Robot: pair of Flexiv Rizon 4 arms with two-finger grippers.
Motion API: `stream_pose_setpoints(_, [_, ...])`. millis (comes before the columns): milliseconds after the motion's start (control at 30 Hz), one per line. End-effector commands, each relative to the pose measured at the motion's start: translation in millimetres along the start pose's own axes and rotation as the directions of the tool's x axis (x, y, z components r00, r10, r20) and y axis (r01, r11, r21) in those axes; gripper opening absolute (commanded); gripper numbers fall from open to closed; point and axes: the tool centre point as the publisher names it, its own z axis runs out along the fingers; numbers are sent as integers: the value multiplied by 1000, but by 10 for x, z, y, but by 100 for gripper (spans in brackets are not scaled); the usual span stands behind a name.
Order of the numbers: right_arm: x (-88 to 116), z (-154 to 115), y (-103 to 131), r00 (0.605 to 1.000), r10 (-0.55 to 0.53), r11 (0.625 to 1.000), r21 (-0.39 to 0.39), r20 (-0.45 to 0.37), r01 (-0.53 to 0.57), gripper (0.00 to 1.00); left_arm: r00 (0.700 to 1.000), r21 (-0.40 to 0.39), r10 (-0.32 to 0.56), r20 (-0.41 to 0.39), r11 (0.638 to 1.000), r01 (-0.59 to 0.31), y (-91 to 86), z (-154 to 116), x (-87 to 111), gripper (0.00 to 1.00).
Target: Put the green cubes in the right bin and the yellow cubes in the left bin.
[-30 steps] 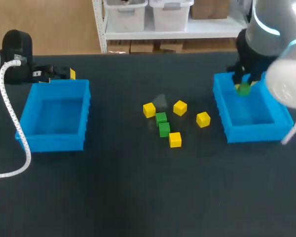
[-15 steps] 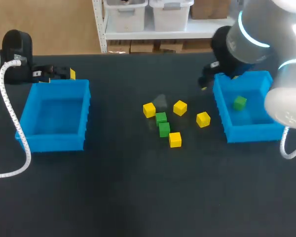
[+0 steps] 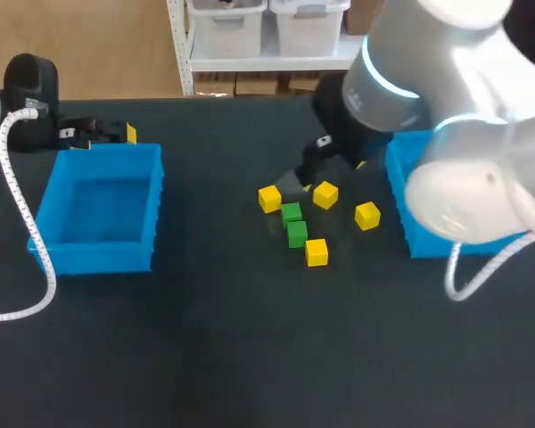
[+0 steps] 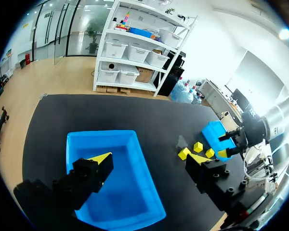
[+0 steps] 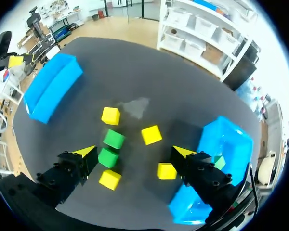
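Dark table [image 3: 205, 339]: my right gripper [image 5: 133, 153], spread wide and empty, hovers over loose cubes [image 5: 151, 134]; next, I judge, it lowers onto a green cube [image 5: 113, 139]; left gripper [image 4: 149, 158] also spread

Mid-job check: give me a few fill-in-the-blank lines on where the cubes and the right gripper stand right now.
Loose on the table lie ____ yellow cubes.
Among them lie ____ green cubes.
The lone cube in the right bin is coloured ____.
The right gripper, hovering open over the loose cubes, holds ____.
Missing words: four; two; green; nothing.
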Motion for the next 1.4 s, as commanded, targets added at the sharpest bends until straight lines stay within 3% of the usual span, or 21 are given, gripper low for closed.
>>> stream_pose_setpoints(33, [-143, 200, 142, 994, 52, 999, 21, -99, -50, 100, 1000, 10, 2, 6, 1000, -2, 23, -2, 15, 100])
stream_pose_setpoints(400, [-111, 588, 373, 978, 171, 984, 79, -117, -162, 100, 1000, 10, 2, 6, 1000, -2, 23, -2, 15, 100])
stream_pose_setpoints(667, [81, 797, 413, 963, 215, 976, 59, -161, -208, 100, 1000, 10, 2, 6, 1000, -2, 23, -2, 15, 100])
stream_pose_setpoints(833, [83, 940, 443, 961, 218, 976, 51, -168, -213, 100, 1000, 10, 2, 6, 1000, -2, 23, -2, 15, 100])
stream_pose_setpoints(867, [79, 964, 443, 961, 221, 975, 49, -169, -215, 84, 1000, 10, 2, 6, 1000, -2, 23, -2, 15, 100])
stream_pose_setpoints(900, [75, 986, 441, 960, 222, 975, 50, -170, -217, 47, 1000, 10, 2, 6, 1000, -2, 23, -2, 15, 100])
stream_pose_setpoints(1000, [59, 1040, 445, 961, 215, 976, 58, -172, -208, 3, 1000, 10, 2, 6, 1000, -2, 23, -2, 15, 100])
stream_pose_setpoints(1300, [71, 1149, 403, 967, 182, 980, 120, -177, -162, 0, 1000, 10, 2, 6, 1000, -2, 23, -2, 15, 100])
stream_pose_setpoints(1400, [58, 1070, 321, 974, 169, 979, 140, -149, -148, 0, 1000, 10, 2, 6, 1000, -2, 23, -2, 15, 100])
